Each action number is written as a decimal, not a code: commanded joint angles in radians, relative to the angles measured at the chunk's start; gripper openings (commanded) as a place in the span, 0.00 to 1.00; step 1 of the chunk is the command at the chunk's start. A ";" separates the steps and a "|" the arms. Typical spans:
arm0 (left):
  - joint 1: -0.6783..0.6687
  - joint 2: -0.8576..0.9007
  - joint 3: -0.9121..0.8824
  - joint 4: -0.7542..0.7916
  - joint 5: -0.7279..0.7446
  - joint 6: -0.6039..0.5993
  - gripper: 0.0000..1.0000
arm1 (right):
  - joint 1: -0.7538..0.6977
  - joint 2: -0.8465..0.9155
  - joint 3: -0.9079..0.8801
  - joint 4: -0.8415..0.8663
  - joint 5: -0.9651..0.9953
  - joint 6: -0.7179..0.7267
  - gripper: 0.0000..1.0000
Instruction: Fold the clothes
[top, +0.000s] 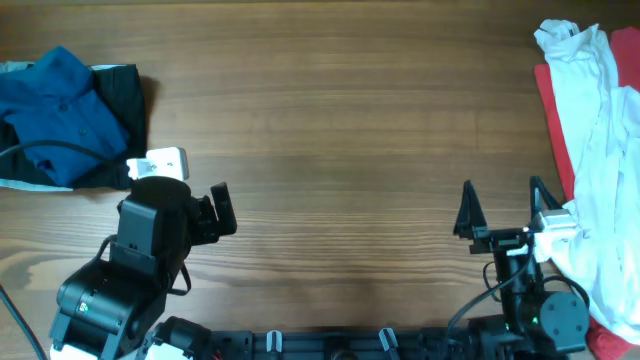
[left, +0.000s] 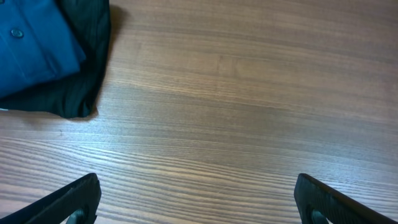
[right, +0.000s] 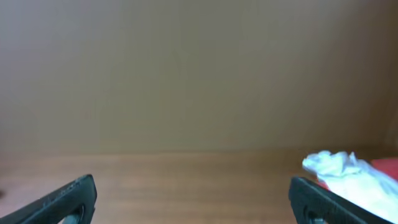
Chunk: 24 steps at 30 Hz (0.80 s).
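Observation:
A folded deep-blue buttoned shirt (top: 55, 105) lies on a black garment (top: 125, 100) at the table's far left. Both show in the left wrist view, the blue shirt (left: 34, 43) on the black garment (left: 87, 68). A crumpled white garment (top: 595, 150) lies over a red one (top: 553, 110) along the right edge; its top shows in the right wrist view (right: 345, 171). My left gripper (top: 220, 212) (left: 196, 196) is open and empty, right of the folded stack. My right gripper (top: 502, 205) (right: 193, 199) is open and empty, just left of the white garment.
The wooden table (top: 340, 130) stretches between the two piles. A white wrist camera sits on the left arm beside the black garment. The arm bases stand along the front edge.

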<state>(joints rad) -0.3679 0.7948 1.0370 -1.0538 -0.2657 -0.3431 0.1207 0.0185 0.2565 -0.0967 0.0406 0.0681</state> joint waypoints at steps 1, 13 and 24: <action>-0.007 0.000 0.000 0.003 -0.023 -0.013 1.00 | -0.013 -0.015 -0.103 0.119 -0.023 -0.077 1.00; -0.007 0.000 0.000 0.003 -0.023 -0.013 1.00 | -0.024 -0.016 -0.251 0.097 -0.076 -0.087 1.00; -0.007 0.000 0.000 0.003 -0.023 -0.013 1.00 | -0.024 -0.015 -0.251 0.099 -0.076 -0.092 1.00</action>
<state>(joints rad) -0.3679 0.7948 1.0370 -1.0534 -0.2661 -0.3431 0.1028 0.0154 0.0063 -0.0021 -0.0189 -0.0063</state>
